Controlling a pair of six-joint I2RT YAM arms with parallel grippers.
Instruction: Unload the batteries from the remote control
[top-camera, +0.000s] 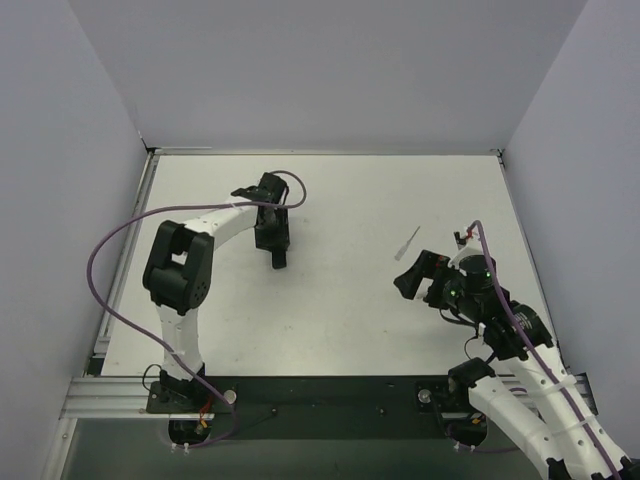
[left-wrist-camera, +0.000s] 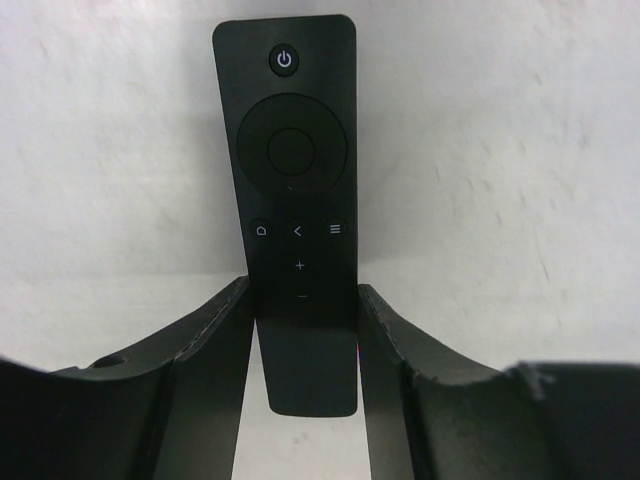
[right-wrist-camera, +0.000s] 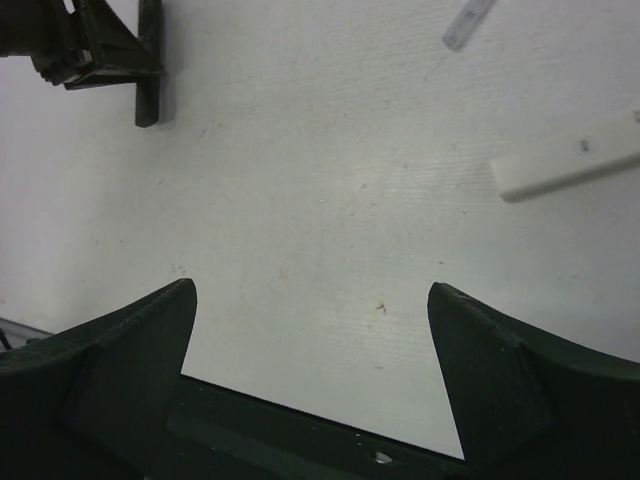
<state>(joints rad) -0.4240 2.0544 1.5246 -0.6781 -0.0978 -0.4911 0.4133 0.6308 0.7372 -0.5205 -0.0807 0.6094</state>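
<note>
The white tabletop (top-camera: 340, 320) is sitting between grey walls. At eleven o'clock, your left hand (left-wrist-camera: 304, 290) is clamping the black remote control (left-wrist-camera: 295, 150) by its sides, buttons up. At four o'clock, your right hand (right-wrist-camera: 312, 290) is hovering, fingers wide apart.

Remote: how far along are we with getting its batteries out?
Nothing looks done: the remote lies buttons up. In hand: the left hand grips its sides; the right hand hangs open. Left: opening it, pulling the batteries.
</note>
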